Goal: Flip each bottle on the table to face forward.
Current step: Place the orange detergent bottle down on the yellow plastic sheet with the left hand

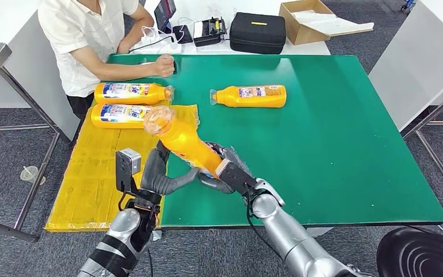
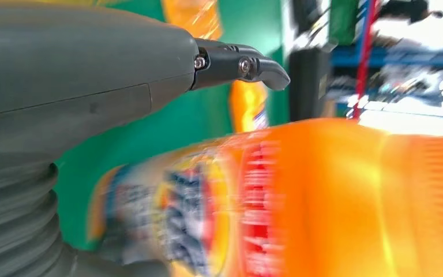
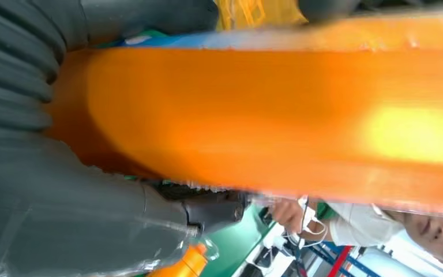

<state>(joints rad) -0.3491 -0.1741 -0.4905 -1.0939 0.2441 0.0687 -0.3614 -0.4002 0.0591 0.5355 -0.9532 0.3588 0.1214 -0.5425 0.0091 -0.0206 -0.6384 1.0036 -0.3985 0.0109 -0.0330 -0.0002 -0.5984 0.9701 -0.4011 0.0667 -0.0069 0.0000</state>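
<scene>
Left wrist view: blurred label on held bottle (image 2: 300, 202).

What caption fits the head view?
The right hand holds an orange bottle tilted above the green table; three bottles lie beyond.

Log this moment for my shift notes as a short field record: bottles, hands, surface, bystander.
held bottle: orange bottle lifted off the table, tilted, cap end away from the robot
hands: right hand grips its base; left hand is open beside it
lying bottles: two on yellow mat, one on green table
bystander: person seated at far edge
</scene>
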